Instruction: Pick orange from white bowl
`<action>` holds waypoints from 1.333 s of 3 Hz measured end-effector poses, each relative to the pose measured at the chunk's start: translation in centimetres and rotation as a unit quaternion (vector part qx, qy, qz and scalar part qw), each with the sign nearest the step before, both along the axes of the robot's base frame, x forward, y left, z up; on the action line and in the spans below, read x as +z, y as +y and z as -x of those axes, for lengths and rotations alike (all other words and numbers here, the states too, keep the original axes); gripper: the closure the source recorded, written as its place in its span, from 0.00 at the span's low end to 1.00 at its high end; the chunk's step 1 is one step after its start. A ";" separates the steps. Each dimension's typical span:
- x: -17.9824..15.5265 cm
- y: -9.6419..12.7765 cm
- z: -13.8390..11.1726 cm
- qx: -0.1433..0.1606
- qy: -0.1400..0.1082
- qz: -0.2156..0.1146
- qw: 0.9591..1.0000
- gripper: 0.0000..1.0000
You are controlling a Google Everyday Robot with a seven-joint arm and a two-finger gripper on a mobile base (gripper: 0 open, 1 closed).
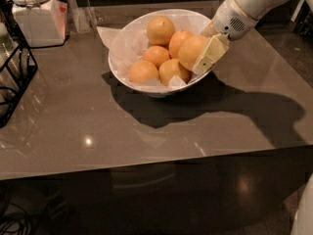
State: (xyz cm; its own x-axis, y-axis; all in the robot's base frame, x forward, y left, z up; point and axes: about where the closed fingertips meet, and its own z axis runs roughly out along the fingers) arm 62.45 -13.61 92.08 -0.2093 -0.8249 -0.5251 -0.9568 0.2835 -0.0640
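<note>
The white bowl [122,70] stands on the grey table, lined with crinkled white paper and holding six round fruits. The orange [190,50], large and pale yellow-orange, lies at the bowl's right side. My gripper [198,58] reaches in from the upper right and is closing on the orange. Its cream near finger [211,55] lies flat against the orange's right side; the far finger is hidden behind the fruit. The orange still rests among the other fruits in the bowl.
Five other fruits fill the bowl, one pale one [160,30] at the back. A white lidded jar [34,13] stands at the back left. A black wire rack [12,77] is at the left edge. The table's front edge [146,168] runs below.
</note>
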 end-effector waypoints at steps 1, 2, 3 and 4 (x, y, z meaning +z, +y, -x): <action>-0.4 0.0 -0.3 -0.001 0.007 -0.001 1.000 0.34; -0.4 0.0 -0.3 -0.001 0.007 -0.001 1.000 0.55; -0.2 0.0 -0.1 -0.001 0.006 -0.001 1.000 0.78; 2.5 0.1 1.3 0.010 -0.042 -0.012 0.999 0.99</action>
